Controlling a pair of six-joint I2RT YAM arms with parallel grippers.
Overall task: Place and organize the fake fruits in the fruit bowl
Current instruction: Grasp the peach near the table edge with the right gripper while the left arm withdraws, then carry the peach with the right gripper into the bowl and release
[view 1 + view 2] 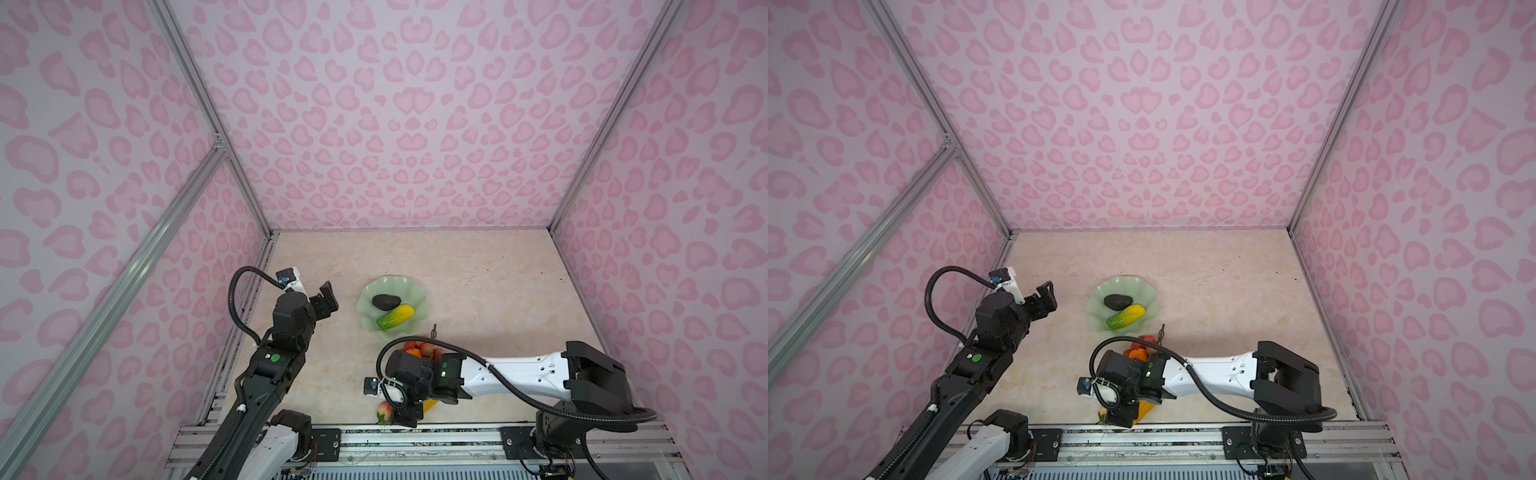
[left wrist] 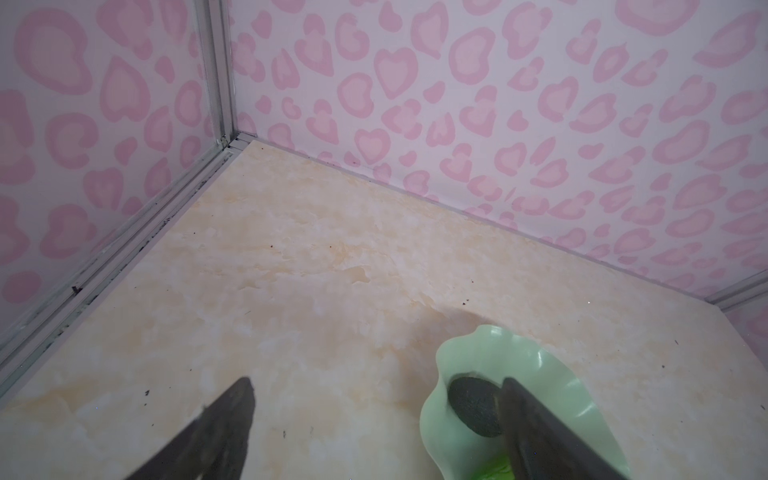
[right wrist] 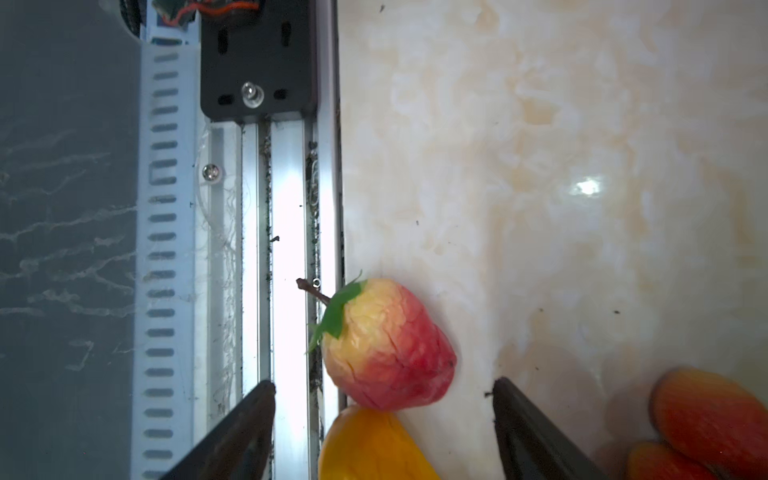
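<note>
The fruit bowl (image 1: 368,305) (image 1: 1098,309) (image 2: 519,353) holds the dark avocado (image 1: 385,301) (image 2: 473,407) and the yellow-green oblong (image 1: 395,316) (image 1: 1126,316). My left gripper (image 1: 329,297) (image 2: 377,382) hovers open and empty just left of the bowl. The berry bunch (image 1: 426,348) (image 3: 706,415) and the small orange (image 1: 413,353) lie in front of the bowl, partly hidden by my right arm. My right gripper (image 1: 406,415) (image 3: 384,384) is open at the front edge. Its jaws straddle the yellow-orange oblong (image 3: 370,449) beside the strawberry (image 1: 384,411) (image 3: 386,345), touching neither.
The aluminium front rail (image 3: 286,208) runs right beside the strawberry and the right gripper. Pink patterned walls (image 1: 415,124) enclose the marble tabletop (image 1: 498,291) on three sides.
</note>
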